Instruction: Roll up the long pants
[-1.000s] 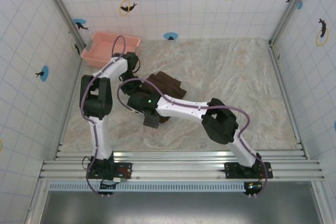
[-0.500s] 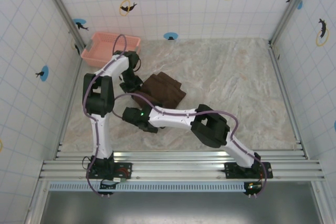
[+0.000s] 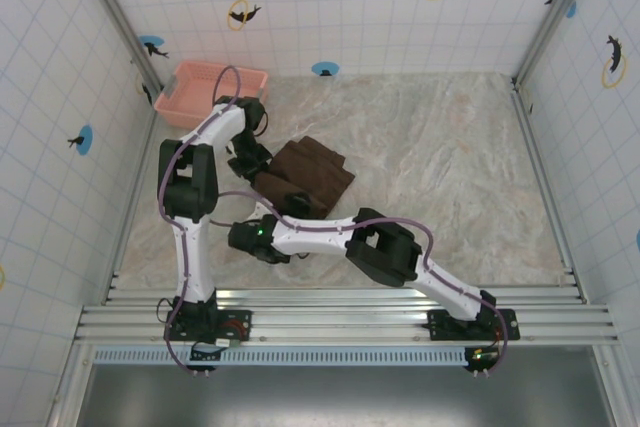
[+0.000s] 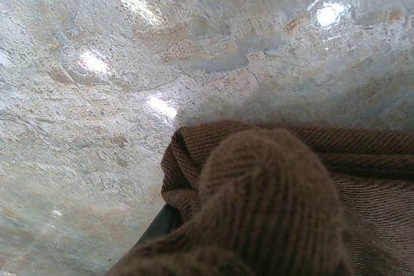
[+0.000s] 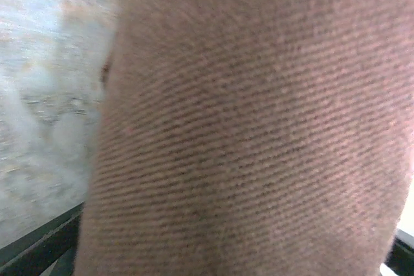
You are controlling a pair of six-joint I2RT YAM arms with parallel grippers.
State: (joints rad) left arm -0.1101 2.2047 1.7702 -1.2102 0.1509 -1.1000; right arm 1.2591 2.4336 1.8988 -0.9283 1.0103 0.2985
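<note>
Whereas a second back the right arm lies across the near side of the long pants (image 3: 308,175), it is now folded left and near, its wrist just off the bundle's near-left corner. The left pincer (image 3: 252,162) is down from the far side and touches the bundle's left edge. The pants sit left of centre on the marble surface (image 3: 450,157), near the pink basket (image 3: 200,87) but apart from it. They form a compact, squarish bundle, more of it uncovered than before, with no leg trailing.

Reading: the left pincer is at the left edge, the right one at the near edge. The rolling looks well along, though the bundle is not yet a tidy cylinder.

Top view: gives the layout and arm poses, nothing of the jaws.

Left wrist view: a rounded lump of ribbed brown cloth is heaped over the pincer, with a sliver of dark finger (image 4: 158,224) under it and bare surface beyond. The jaws are hidden; with the cloth bunched on them, I take it as a narrow pinch on the pants' edge.

Right wrist view: cloth sits hard against the lens, its weave plainly visible. The right pincer (image 5: 223,260) stands wide, dark fingers at the two bottom corners and cloth between them, not clamped as far as I can tell.
</note>
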